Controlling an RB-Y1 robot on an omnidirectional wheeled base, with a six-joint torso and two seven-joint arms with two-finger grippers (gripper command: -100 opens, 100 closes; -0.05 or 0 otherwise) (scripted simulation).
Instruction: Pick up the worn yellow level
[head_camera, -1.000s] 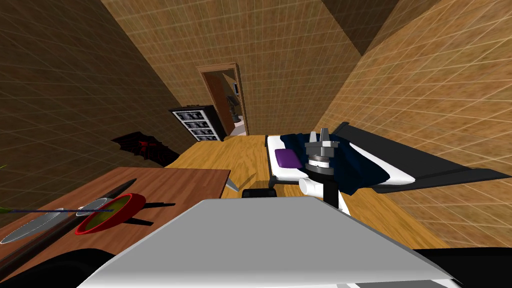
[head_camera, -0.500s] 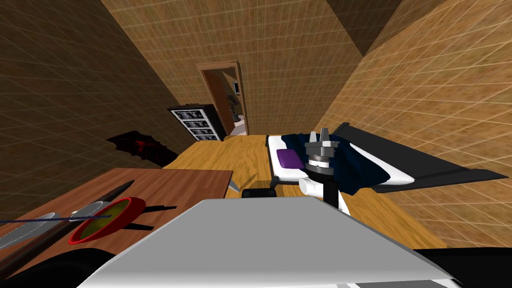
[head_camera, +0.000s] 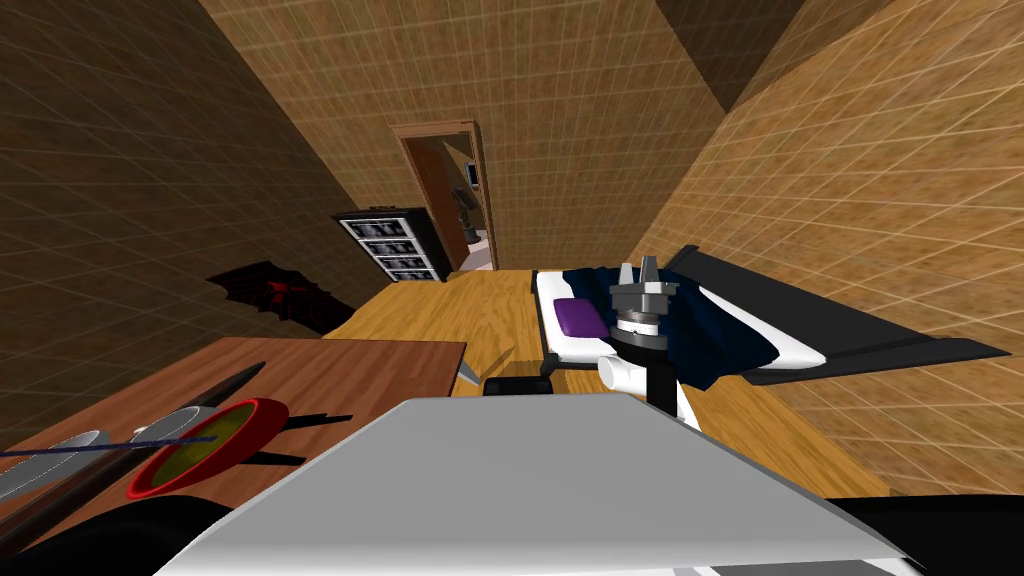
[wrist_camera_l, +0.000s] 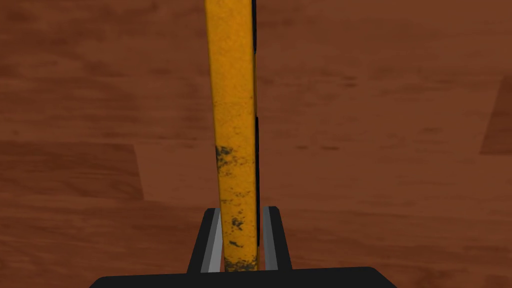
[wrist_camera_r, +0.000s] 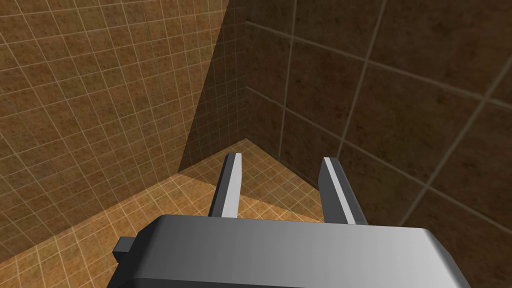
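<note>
- Since a second ago my own view has swung a little. The brown wooden table (head_camera: 380, 360) and the red bowl (head_camera: 205, 450) on it now sit nearer the head view's lower left corner, while the right arm has kept its pose.
- The left gripper (wrist_camera_l: 241, 212) is clamped on the yellow level (wrist_camera_l: 232, 125) — both fingers (wrist_camera_l: 215, 240) press its sides near one end (the paint there is scuffed with dark flecks).
- The level runs straight out along the line of the fingers, with red-brown wood like the table's behind it. Whether it touches that surface I cannot tell.
- The right gripper (head_camera: 640, 268) stands upright in front of the bed (head_camera: 800, 340) — fingers apart, holding nothing.
</note>
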